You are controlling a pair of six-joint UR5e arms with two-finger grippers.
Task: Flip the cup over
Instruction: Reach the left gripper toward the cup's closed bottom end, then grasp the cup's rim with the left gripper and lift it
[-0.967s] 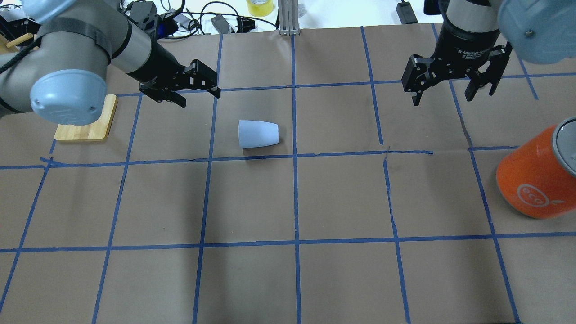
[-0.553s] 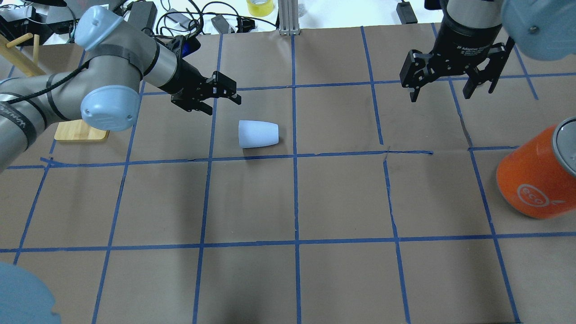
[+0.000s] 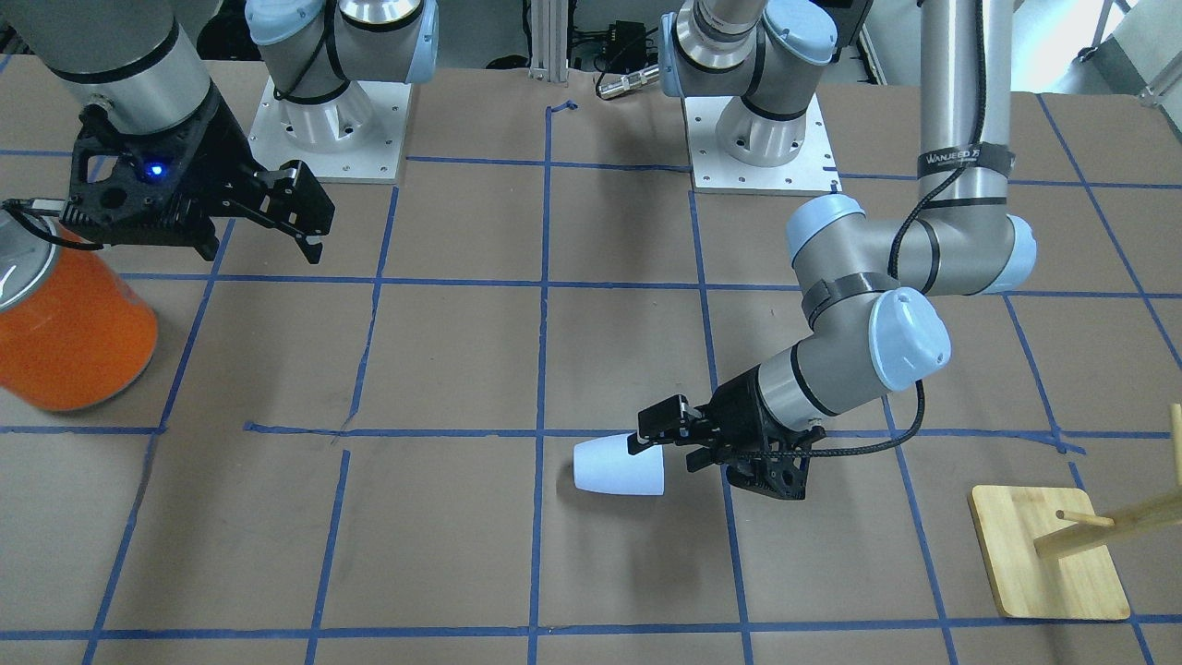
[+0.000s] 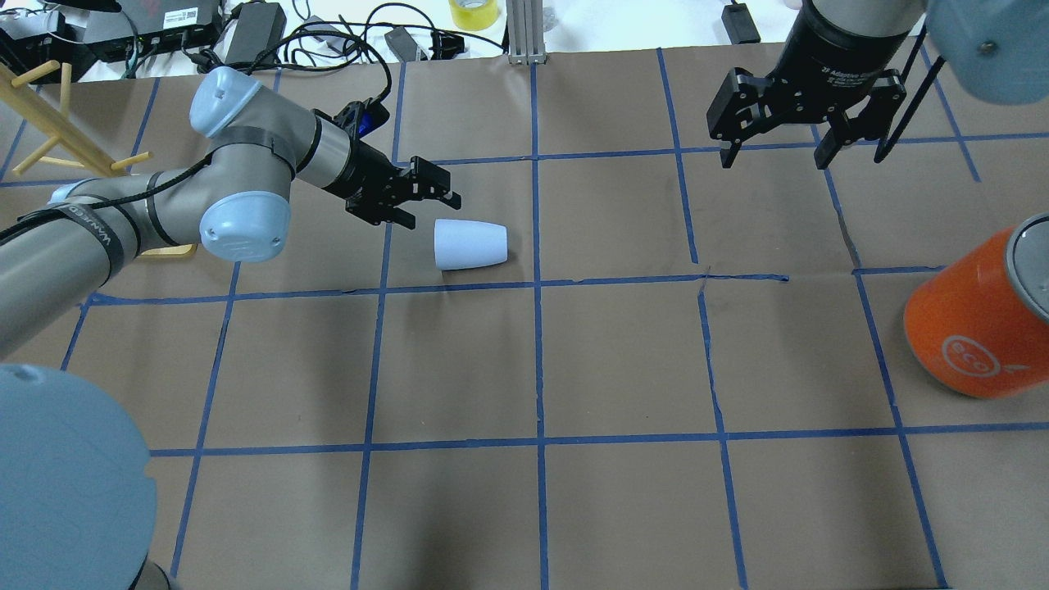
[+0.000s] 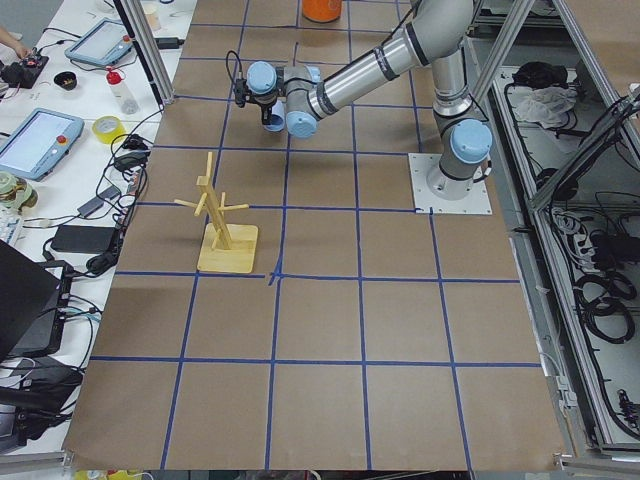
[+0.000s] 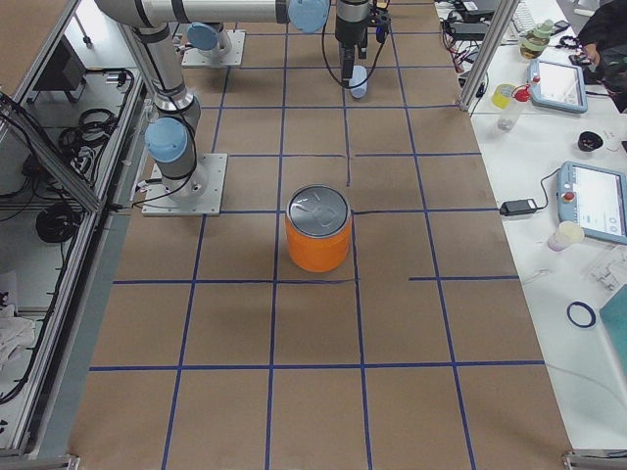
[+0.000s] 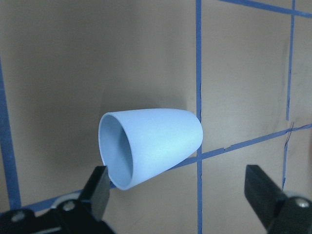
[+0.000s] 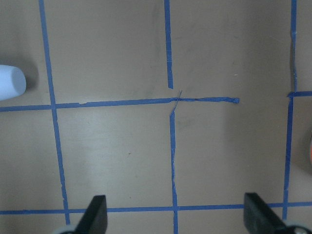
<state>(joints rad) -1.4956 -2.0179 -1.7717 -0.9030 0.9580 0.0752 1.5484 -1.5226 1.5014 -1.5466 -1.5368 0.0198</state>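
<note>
The pale lavender-blue cup (image 4: 470,244) lies on its side on the brown paper, its wide mouth toward my left gripper. It also shows in the front view (image 3: 617,468) and in the left wrist view (image 7: 148,146), mouth facing the camera. My left gripper (image 4: 433,201) is open and empty, low over the table just beside the cup's mouth, not touching it; it shows in the front view (image 3: 667,442) too. My right gripper (image 4: 773,146) is open and empty, high over the far right of the table. The cup's narrow end shows in the right wrist view (image 8: 10,82).
A large orange can with a silver top (image 4: 979,315) stands at the right edge. A wooden peg stand on a board (image 3: 1048,551) sits at the left side behind my left arm. Blue tape lines grid the paper. Cables and tape rolls lie beyond the far edge.
My left gripper has swung right and down from near the wooden board to just beside the cup's mouth. My right gripper has drifted slightly up and left. The cup has not moved.
</note>
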